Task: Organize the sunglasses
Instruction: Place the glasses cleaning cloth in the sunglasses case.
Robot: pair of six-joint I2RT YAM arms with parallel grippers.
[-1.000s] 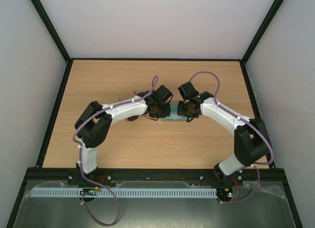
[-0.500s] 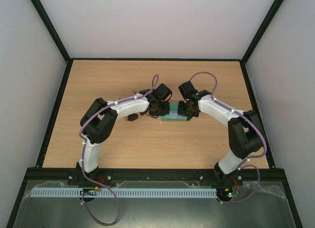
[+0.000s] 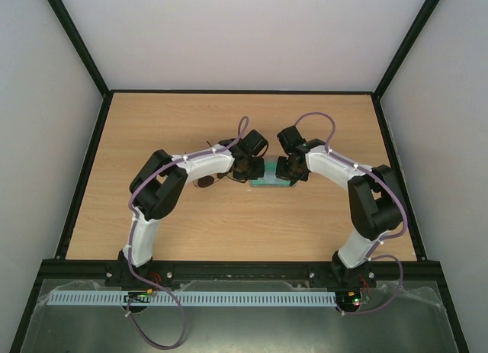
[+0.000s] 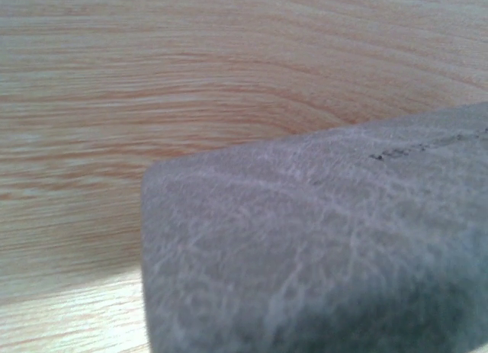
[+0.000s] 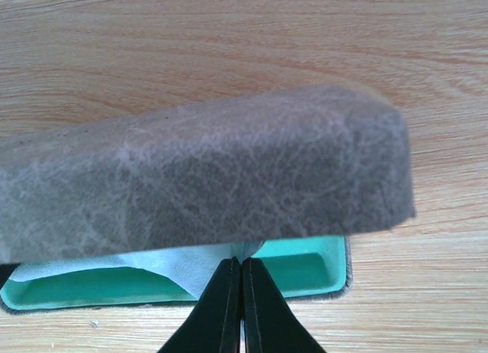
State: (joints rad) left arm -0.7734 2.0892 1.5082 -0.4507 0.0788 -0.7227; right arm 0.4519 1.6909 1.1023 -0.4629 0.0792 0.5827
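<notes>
Right elbow [image 3: 374, 204] further inward; right tool [image 5: 242, 261] tight on cloth [image 5: 171, 260].

left arm [image 3: 156, 191] elbow inward, right arm [image 3: 374, 204] too

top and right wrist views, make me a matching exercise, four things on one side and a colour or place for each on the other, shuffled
Things:
1. sunglasses
2. case lid
3. cloth
4. case lining

Colour or place:
A. grey, raised over the tray
B. green
C. light blue, lying inside the case
D. on the bare table, left of the case

Pairs: 1-D, 2-A, 3-C, 4-B
</notes>
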